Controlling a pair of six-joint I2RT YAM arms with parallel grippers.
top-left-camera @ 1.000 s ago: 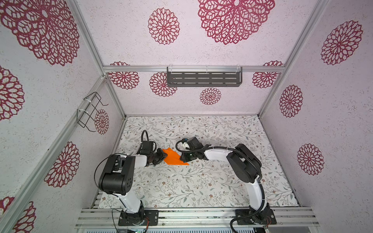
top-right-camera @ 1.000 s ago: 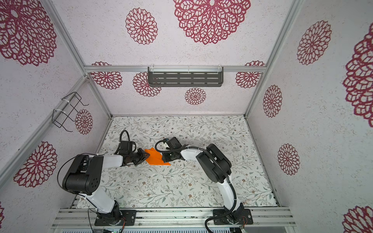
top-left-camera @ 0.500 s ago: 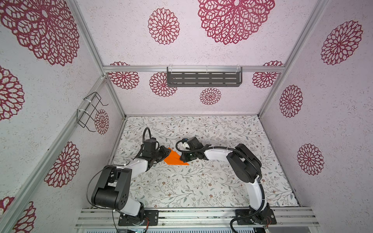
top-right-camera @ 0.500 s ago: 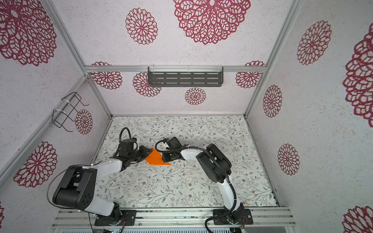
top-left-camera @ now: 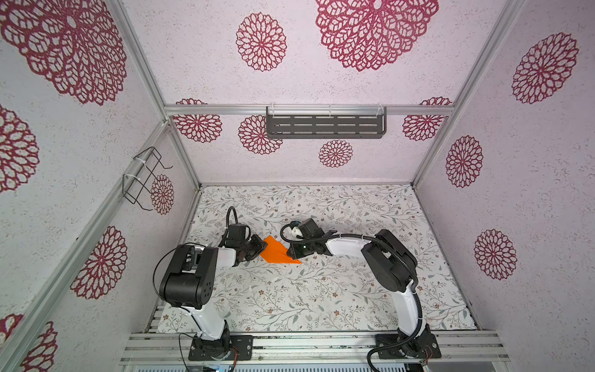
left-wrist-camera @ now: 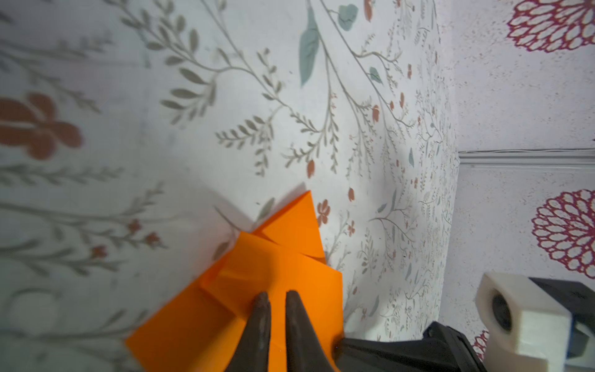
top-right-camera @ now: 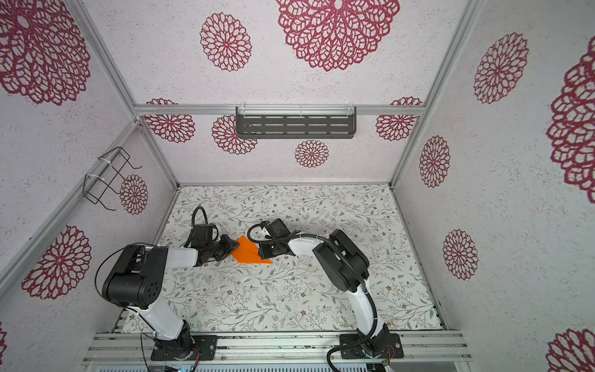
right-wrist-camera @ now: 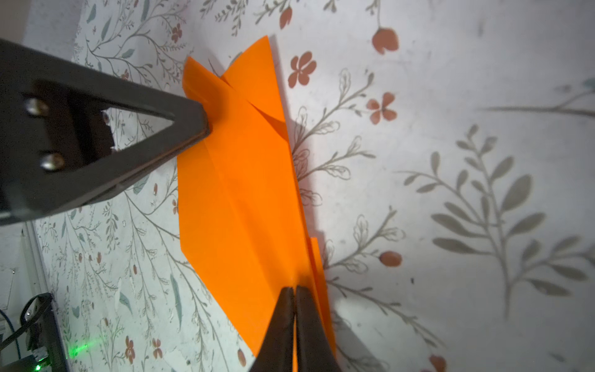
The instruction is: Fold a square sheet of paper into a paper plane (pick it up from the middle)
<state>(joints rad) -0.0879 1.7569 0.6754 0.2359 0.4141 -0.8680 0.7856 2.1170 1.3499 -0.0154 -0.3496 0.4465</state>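
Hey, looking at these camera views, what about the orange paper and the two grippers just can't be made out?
- Left wrist view: whether the left gripper pinches the orange paper or only presses it; its fingers cover the contact.
- Right wrist view: the right gripper covers the paper's end nearest it.
- Both top views: fold layers too small.

2 tops overhead; wrists close, prob. opposed.

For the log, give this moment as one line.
part-folded bright orange paper: on table; left gripper: tips at paper; right gripper: shut, tips on paper
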